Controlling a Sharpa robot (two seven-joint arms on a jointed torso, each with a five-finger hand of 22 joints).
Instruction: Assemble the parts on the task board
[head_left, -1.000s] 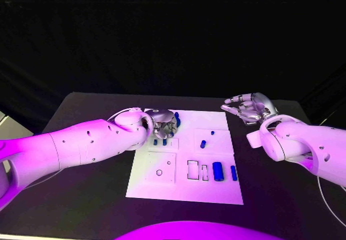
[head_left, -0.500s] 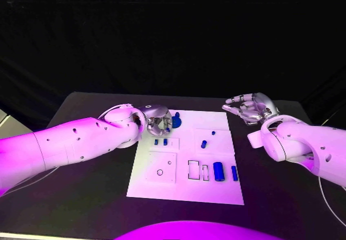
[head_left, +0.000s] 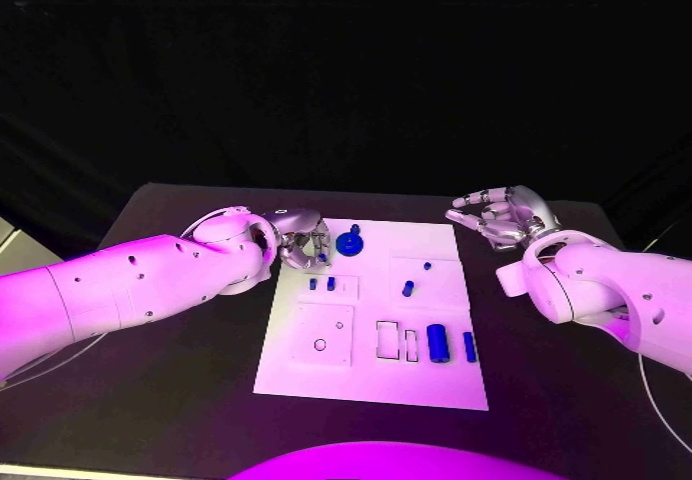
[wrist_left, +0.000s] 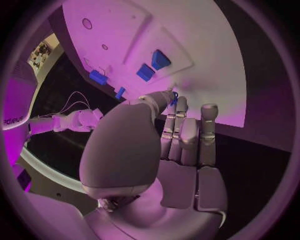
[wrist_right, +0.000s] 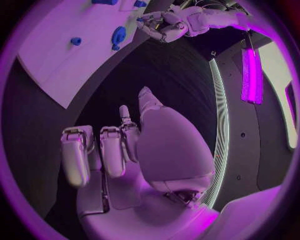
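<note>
white task board (head_left: 433, 385) lies mid-table on the black table (head_left: 173, 370). left hand (head_left: 300, 243) sits at the board's 11 o'clock corner, fingers curled in; the left wrist view shows a small blue part (wrist_left: 175, 96) pinched at its fingertips. just at 3 o'clock of that hand a round blue knob part (head_left: 351, 243) stands on the board. two small blue pegs (head_left: 320, 284) stand mid-left, another blue piece (head_left: 407, 289) near centre, a bigger blue cylinder (head_left: 436, 343) and a slim blue bar (head_left: 469, 346) at about 4 o'clock. right hand (head_left: 498, 215) hovers off the board's 1 o'clock corner, fingers loosely curled and apart, holding nothing.
</note>
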